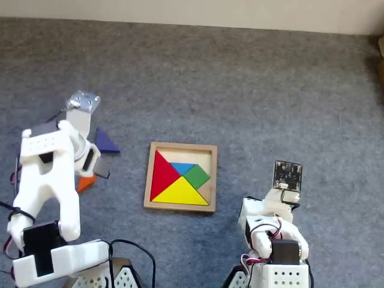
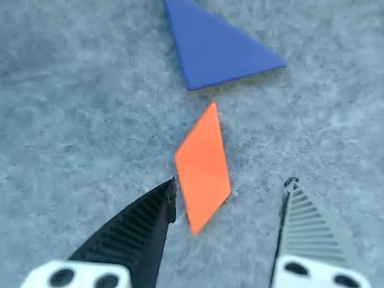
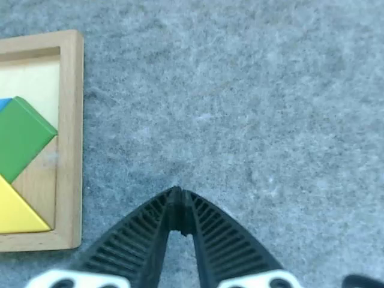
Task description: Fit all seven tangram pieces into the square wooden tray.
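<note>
Tabletop [image 1: 270,90]: grey, felt-like nap over nearly everything I could see. A pale strip [image 1: 180,11] ran along the far edge; I could not tell whether it was wall or floor.

Count:
- One tray [image 1: 180,146], square, wood, near the middle between the two arms.
- Six pieces seen.
- Four lay flat in the tray: red triangle [image 1: 163,174] and yellow triangle [image 1: 180,193], both large, plus a small light blue triangle [image 1: 182,168] and a green square [image 1: 197,176]. Bare wood showed along the tray's far side and its right side.
- Two lay out on the tabletop, well left of the tray: dark blue triangle [image 1: 107,141] and orange parallelogram [image 1: 86,182], near each other but apart.
- The orange piece was partly under the left arm [image 1: 48,180].

Grippers, two:
- Left gripper [image 2: 231,181] was spread wide and low over the orange parallelogram, grasping nothing. The black fingertip sat just beside one long edge and the pale one stood off the other side.
- Right gripper [image 3: 180,192] was clenched on nothing, tips together over bare tabletop, right of the tray.
</note>
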